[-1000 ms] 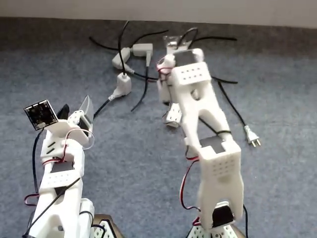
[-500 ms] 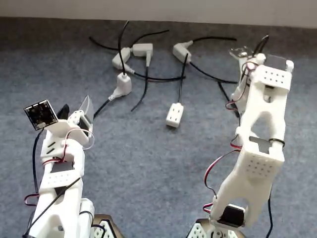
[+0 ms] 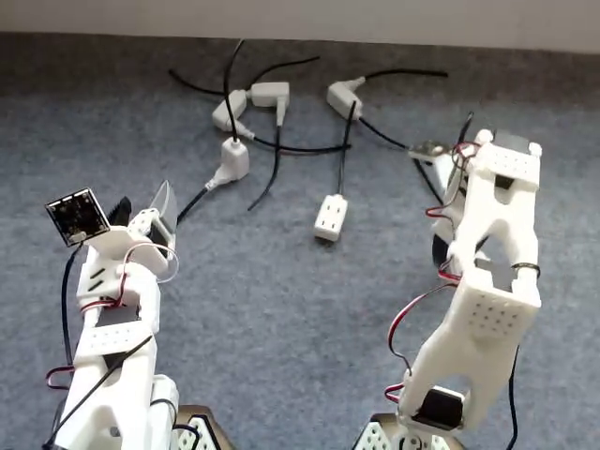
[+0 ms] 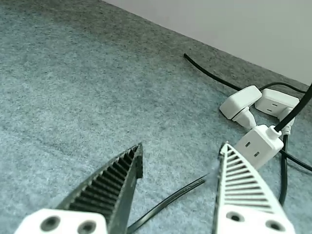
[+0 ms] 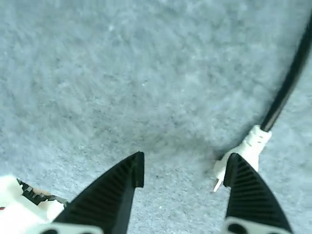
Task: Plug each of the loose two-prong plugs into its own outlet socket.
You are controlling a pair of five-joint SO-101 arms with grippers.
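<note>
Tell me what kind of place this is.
Probably an indoor robot test setup: a grey carpeted surface against a plain pale wall, two white robot arms, and loose black cords with white outlet sockets scattered about.

The plug (image 5: 246, 148) is white on a black cord (image 5: 287, 83), the outlet socket (image 3: 329, 217) white, the carpet (image 3: 281, 319) grey-blue.
</note>
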